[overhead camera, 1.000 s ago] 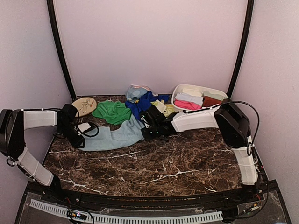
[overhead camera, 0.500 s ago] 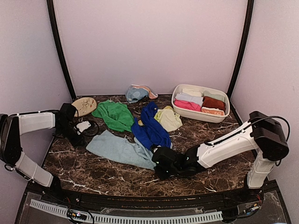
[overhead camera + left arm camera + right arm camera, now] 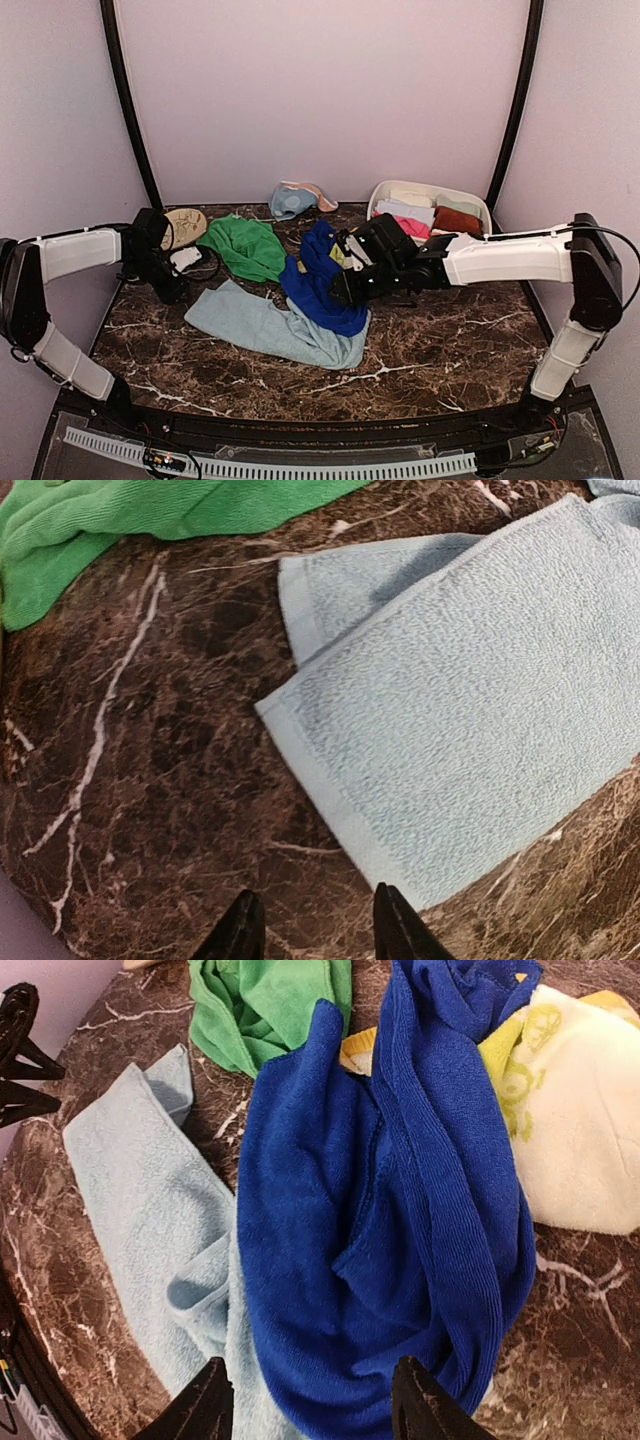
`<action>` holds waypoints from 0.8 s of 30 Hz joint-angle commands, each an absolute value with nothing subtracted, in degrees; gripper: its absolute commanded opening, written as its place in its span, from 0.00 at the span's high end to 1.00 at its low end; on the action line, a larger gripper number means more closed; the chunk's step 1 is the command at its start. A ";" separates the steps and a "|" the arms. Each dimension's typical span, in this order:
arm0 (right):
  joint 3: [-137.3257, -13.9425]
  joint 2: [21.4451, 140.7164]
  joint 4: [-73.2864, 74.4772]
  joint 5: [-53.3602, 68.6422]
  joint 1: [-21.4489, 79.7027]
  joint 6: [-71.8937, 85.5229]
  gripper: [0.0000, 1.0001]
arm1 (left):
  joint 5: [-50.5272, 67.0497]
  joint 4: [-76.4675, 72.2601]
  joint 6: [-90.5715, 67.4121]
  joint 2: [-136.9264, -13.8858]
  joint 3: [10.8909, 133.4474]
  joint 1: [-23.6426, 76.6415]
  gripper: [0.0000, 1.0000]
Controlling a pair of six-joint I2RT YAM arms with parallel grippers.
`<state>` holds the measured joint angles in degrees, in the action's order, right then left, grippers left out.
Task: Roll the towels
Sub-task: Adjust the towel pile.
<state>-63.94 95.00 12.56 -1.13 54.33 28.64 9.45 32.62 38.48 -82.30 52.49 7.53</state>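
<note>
Rolled towels (image 3: 405,211) are kept in the white basin (image 3: 452,190); the left gripper (image 3: 316,898) and the right gripper (image 3: 312,1368) are seen with fingers apart.

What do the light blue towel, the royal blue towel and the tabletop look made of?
Light blue towel: looks like cotton terry, matte, with a fine looped pile and a flat woven hem band.
Royal blue towel: possibly microfibre or fine terry, with ribbed rows and soft, limp folds.
Table: dark brown marble look with white veins and a slight sheen. Whether it is real stone or laminate cannot be told.
</note>
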 commanded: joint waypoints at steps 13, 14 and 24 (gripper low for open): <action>-92.14 120.95 20.39 2.09 41.46 20.92 1.00 | 5.26 28.81 39.97 -89.20 48.15 12.01 0.99; -94.72 122.08 20.63 1.06 40.63 21.17 1.00 | 5.17 28.83 40.52 -88.44 47.37 11.96 1.00; -108.61 127.92 16.73 -11.45 37.15 22.18 1.00 | 1.32 29.96 45.80 -83.05 42.39 11.83 1.00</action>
